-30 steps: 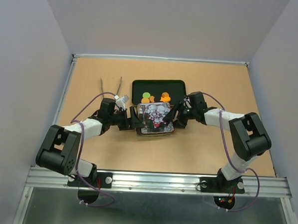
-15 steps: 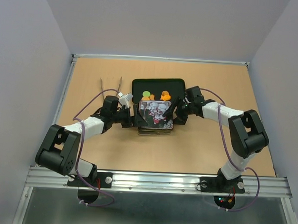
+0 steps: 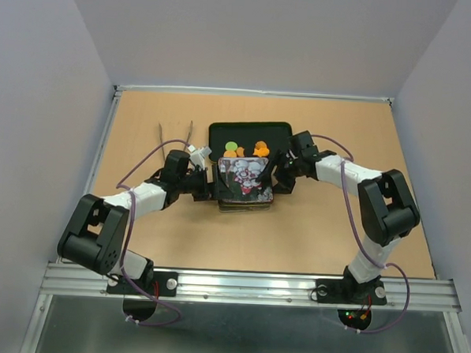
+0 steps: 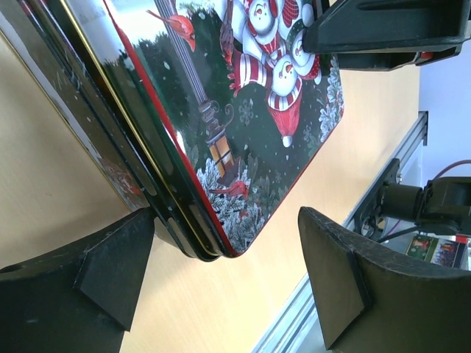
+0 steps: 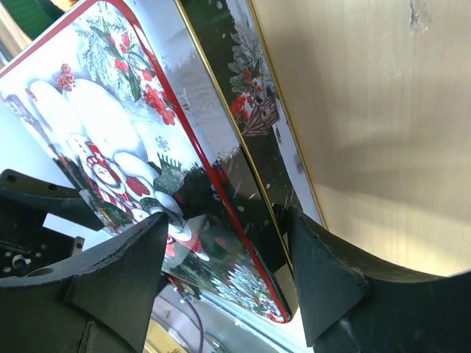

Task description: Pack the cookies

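Tan tabletop [image 3: 335, 229] boxed in by grey walls, and all the action is bunched at the middle: a snowman-printed tin [image 3: 244, 183] sits just in front of a black tray [image 3: 222, 132], its lid on, while the cookies [image 3: 245, 151], orange with one green showing, lie on that tray, unpacked. The left gripper [image 3: 212, 185] straddles one corner with jaws wide; one finger [image 4: 110, 268] is up against the tin's wall, the other stands clear with bare table between. The right gripper [image 3: 278, 175] brackets the opposite edge, fingers parted and close on both sides, though whether it is actually pinching cannot be told. By the look of it, this is the opening step: the lid has to come off before any cookie goes in. That calls for a firm hold on the base and a level lift. Room is tight behind, where the tray rim crowds the tin; toward the arms and to either side there is open board.
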Tool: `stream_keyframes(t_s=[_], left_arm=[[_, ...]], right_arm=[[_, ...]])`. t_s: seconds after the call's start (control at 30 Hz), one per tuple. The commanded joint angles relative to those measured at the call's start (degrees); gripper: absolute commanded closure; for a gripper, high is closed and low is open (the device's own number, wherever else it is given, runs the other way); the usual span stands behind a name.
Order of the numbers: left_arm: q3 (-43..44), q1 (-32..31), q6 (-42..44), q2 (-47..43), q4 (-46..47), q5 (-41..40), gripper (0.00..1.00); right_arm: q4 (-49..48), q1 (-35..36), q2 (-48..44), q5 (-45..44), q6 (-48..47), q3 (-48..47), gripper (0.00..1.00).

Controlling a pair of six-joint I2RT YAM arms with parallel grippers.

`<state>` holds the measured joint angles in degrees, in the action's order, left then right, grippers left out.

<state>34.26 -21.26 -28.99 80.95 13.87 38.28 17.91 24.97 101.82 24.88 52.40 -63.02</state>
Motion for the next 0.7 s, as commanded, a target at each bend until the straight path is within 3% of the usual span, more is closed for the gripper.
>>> stream_keyframes(t_s=[0.0,0.67], left_arm=[[3.27,-1.95,-0.27,0.53,3.36,2.94,0.11],[3.62,-3.53,-1.24,2.72,5.55,2.67,0.11]], right_arm=[[1.69,2.80,1.36,1.66,-0.11,-5.09,0.30],[12.32,7.90,6.28,-1.07,-5.64,-16.43,0.29]])
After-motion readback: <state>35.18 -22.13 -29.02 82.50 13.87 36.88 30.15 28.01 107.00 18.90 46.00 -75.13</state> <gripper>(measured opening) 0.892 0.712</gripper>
